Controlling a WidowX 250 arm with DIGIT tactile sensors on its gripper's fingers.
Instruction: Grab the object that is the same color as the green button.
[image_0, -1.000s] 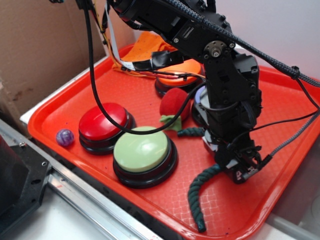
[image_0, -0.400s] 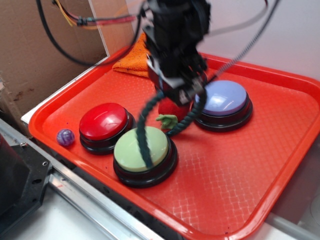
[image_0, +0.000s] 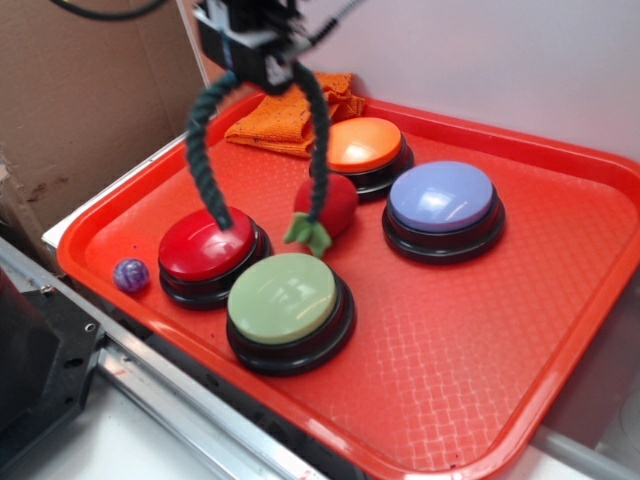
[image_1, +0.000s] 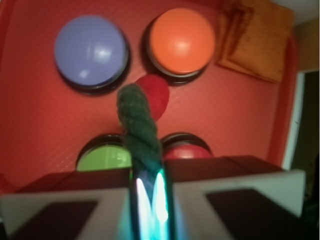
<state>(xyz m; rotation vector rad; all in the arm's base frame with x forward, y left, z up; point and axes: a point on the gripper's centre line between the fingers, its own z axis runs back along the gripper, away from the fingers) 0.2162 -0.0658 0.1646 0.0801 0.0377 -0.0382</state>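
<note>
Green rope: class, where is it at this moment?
In the exterior view the green rope hangs from the pincer at upper left, above the tray, its ends dangling over the red button and the strawberry.

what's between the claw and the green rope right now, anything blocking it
Nothing visible. The claw is shut on the green rope and holds it above the tray; both ends hang free, over the red button and the plush strawberry.

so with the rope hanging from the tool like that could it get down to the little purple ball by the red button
Probably not as things stand: the tool is shut on the green rope, so its jaws are occupied. The purple ball itself lies uncovered near the tray's edge, beside the red button.
</note>
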